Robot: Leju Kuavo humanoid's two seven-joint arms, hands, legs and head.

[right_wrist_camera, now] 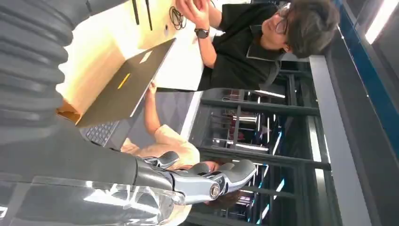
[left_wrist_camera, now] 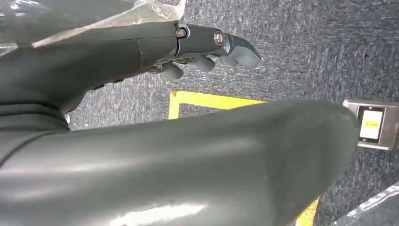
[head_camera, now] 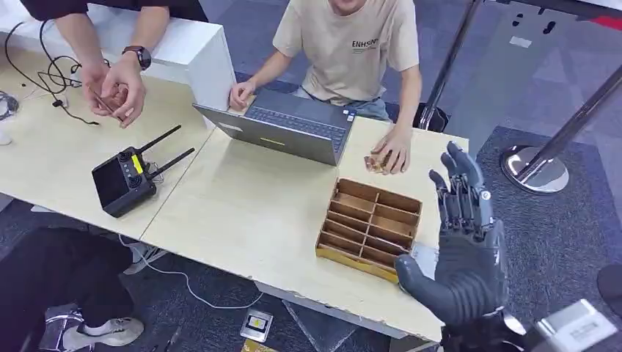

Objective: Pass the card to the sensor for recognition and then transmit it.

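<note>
While the right hand (head_camera: 463,242) is raised empty with fingers spread at lower right, the card (head_camera: 378,163), seemingly kept under a person's hand (head_camera: 393,151) on the desk (head_camera: 249,213), could be missed if reached for blindly.

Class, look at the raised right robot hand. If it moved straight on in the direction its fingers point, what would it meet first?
Probably the person's hand at the table's far edge, beyond the wooden divider tray. The right robot hand is raised above the table, so depth is unclear and it might pass over freely.
</note>
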